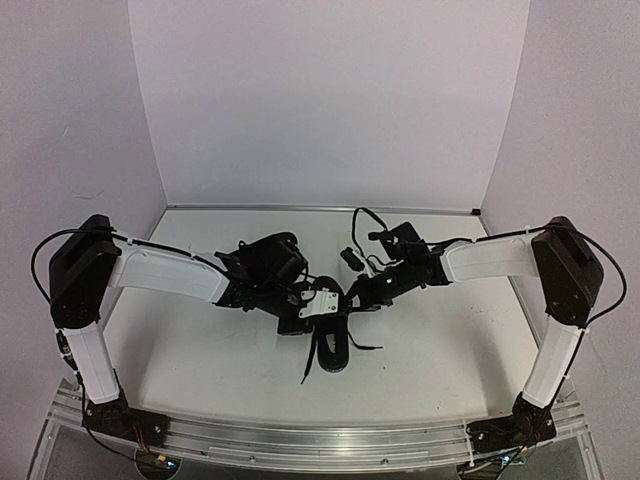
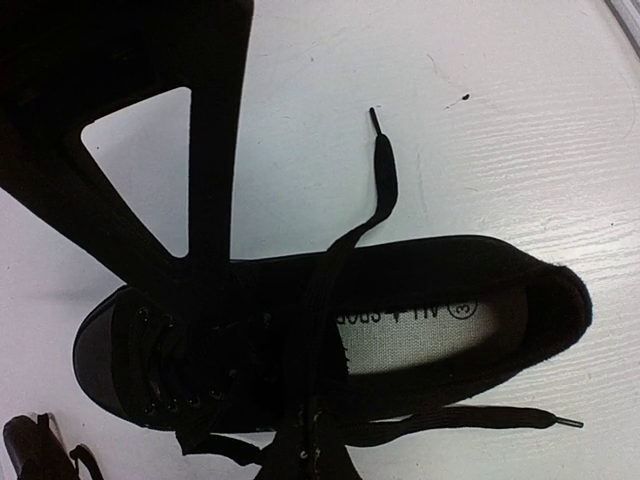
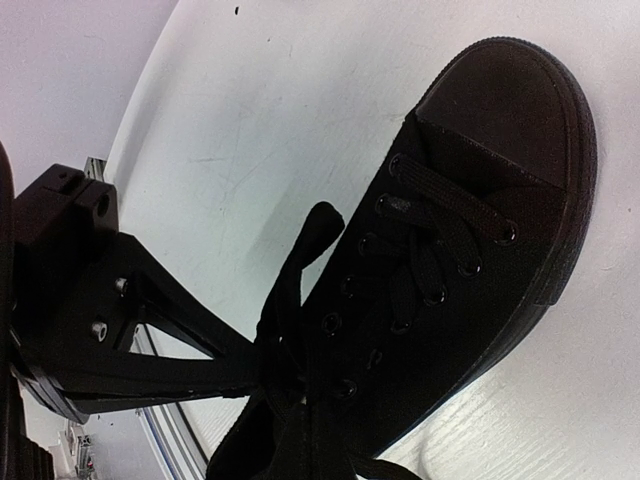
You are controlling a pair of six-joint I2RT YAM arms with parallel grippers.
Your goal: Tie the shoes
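Shoe sits centre-bottom of the top view on the white bench, with both arms meeting over it. Only one of the pair can be made out; a second can't be told apart from the black claws. In the left wrist view the toe is at lower left and the heel opening at right. Laces are undone: one lace end trails up toward top centre, the other lace end runs along the bottom edge to the right.

Left claw comes up from bottom centre at the side of the shoe. It's black on black, so I can't tell how wide it stands or whether it has a lace. Right claw reaches in from the bottom centre of its view to the top eyelets, with a fold of lace standing up just beside the tip. It may be nipping the fold, but only one finger shows, so can't tell.

Step in hand, my guess: getting a lace into each claw for the first cross. To do it well:
- take each strand close to the eyelets, not at the tip
- pull low and even so the light shoe doesn't lift or swing
- keep the claws from knocking together
- don't trap the tongue

Containers: none seen. The only hollow is the shoe mouth, printed insole showing, nothing inside.
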